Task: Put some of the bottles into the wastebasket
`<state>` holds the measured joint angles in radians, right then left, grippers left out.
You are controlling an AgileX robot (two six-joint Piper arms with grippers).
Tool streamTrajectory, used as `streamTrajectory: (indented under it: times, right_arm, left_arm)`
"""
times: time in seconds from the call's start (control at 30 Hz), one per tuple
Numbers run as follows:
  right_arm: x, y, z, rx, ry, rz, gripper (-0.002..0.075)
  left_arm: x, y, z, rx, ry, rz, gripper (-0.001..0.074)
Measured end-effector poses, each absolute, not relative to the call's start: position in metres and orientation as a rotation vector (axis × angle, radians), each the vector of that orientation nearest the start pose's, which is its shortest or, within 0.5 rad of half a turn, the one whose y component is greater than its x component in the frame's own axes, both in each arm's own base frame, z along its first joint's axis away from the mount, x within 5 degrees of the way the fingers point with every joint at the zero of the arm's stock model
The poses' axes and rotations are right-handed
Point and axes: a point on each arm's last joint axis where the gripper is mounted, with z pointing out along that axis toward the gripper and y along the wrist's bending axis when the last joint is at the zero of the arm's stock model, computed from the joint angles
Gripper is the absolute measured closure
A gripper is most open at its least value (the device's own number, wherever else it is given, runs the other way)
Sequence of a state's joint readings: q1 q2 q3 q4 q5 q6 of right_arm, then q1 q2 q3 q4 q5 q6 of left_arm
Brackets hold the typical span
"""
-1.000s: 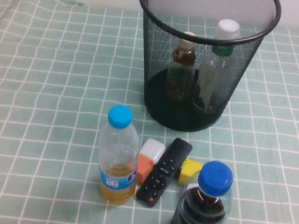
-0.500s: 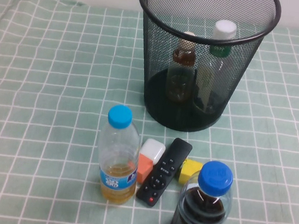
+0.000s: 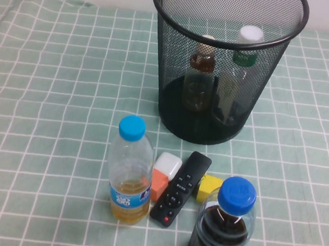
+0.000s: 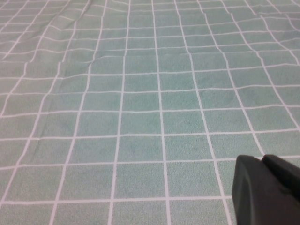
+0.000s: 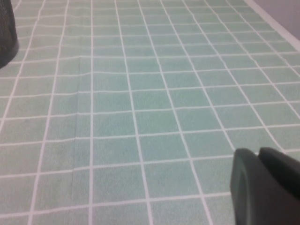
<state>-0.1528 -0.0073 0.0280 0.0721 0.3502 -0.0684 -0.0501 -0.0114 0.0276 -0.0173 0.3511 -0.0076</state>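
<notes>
The black wire-mesh wastebasket (image 3: 221,70) stands at the back middle of the table. Inside it stand both bottles: the small one with beige cap and amber neck (image 3: 200,73), and to its right the taller one with white cap and green label (image 3: 236,78). Neither arm shows in the high view. My left gripper (image 4: 261,159) is shut and empty, low over bare checked cloth. My right gripper (image 5: 258,153) is shut and empty over the cloth, with an edge of the wastebasket (image 5: 5,42) far off in the right wrist view.
In front of the wastebasket stand a blue-capped bottle with yellow liquid (image 3: 129,172) and a blue-capped dark-liquid bottle (image 3: 224,228). Between them lie a white-and-orange block (image 3: 163,175), a black remote (image 3: 181,188) and a yellow block (image 3: 208,187). A green checked cloth (image 3: 50,86) covers the table.
The white-capped bottle has shifted slightly inside the wastebasket and sits a little lower. Nothing else has moved.
</notes>
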Motion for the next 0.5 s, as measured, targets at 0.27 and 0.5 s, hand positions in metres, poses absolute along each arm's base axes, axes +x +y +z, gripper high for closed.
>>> streamTrajectory:
  times: [0.27,0.5]
  right_arm:
    - [0.0527,-0.0058,0.1712,0.123,1.868,-0.084,0.0734]
    - [0.0527,-0.0058,0.1712,0.122,1.868,-0.085,0.0734]
  left_arm:
    - [0.0531,-0.0032,0.1729,0.028,1.851,-0.057,0.0739]
    - [0.0531,-0.0032,0.1729,0.028,1.851,-0.057,0.0739]
